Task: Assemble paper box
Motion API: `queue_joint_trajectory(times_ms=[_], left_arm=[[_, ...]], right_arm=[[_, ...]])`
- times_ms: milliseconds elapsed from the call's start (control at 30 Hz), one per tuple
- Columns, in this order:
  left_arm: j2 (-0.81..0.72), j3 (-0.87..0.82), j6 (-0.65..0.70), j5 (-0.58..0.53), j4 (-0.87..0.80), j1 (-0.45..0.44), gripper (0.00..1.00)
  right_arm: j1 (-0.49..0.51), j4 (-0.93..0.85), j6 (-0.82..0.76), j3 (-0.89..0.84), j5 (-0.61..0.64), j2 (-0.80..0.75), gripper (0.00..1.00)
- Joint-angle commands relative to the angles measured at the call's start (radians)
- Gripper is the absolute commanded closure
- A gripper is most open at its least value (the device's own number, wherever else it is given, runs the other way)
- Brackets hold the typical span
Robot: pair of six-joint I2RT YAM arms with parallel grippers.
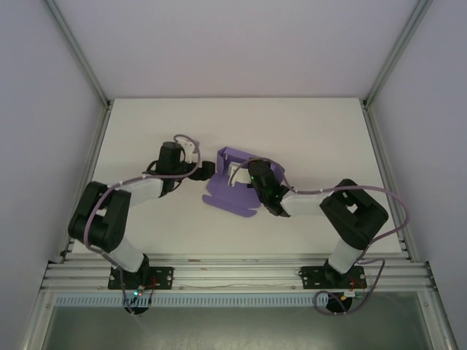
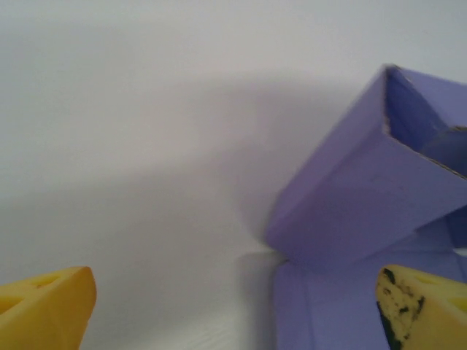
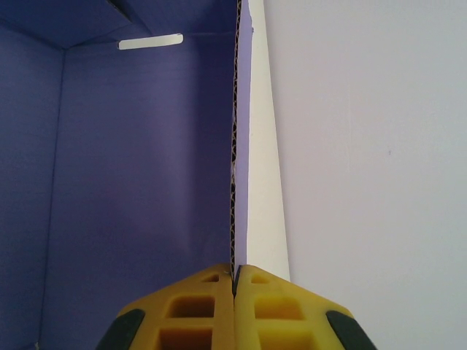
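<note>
The white table [image 1: 306, 138] is the largest thing, and its surface runs wide on the far side of the work and to both sides, up to the metal frame rail [image 1: 241, 271] at the near edge where the two arms are bolted. The paper box [image 1: 226, 195] lies near the middle of the table, between the two arms and a little to the left of the centre. It is purple and half folded: some walls stand up at its far side, and a flat flap lies on the table toward the near edge. In the left wrist view one corner of the paper box [image 2: 350, 211] stands upright, with a sharp folded edge, and the table is bare to its left. The left gripper [image 2: 235, 310] is just beside this corner, with its yellow fingers [image 2: 51, 310] wide apart and holding nothing. The right gripper [image 3: 233, 283] is clamped on the thin upright edge of a box wall [image 3: 146, 182], whose corrugated cut edge runs straight up from the closed pads. A small narrow slot [image 3: 150, 41] shows white inside the box, to the left of that wall.
</note>
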Motion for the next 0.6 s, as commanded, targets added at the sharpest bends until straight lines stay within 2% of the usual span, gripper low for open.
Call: queue_joint_trajectory(times_ms=[0, 133, 200, 333, 400, 467, 567], left_arm=[[0.083, 0.104, 0.077, 0.155, -0.047, -0.009, 0.10], [0.158, 0.191, 0.119, 0.186, -0.094, -0.018, 0.18], [0.185, 0.226, 0.142, 0.174, -0.110, -0.034, 0.28], [0.235, 0.263, 0.176, 0.168, -0.102, -0.071, 0.38], [0.246, 0.266, 0.176, 0.134, -0.079, -0.090, 0.44], [0.256, 0.269, 0.166, 0.094, -0.055, -0.103, 0.54], [0.263, 0.267, 0.146, 0.022, -0.019, -0.114, 0.65]], right_arm=[[0.006, -0.089, 0.020, 0.012, -0.027, 0.005, 1.00], [0.005, -0.106, 0.023, 0.019, -0.029, 0.008, 1.00], [0.006, -0.116, 0.021, 0.024, -0.036, 0.008, 1.00], [0.006, -0.141, 0.024, 0.039, -0.042, 0.017, 1.00], [0.006, -0.147, 0.026, 0.042, -0.049, 0.017, 1.00], [0.006, -0.151, 0.031, 0.044, -0.048, 0.018, 1.00], [0.006, -0.165, 0.035, 0.046, -0.046, 0.018, 1.00]])
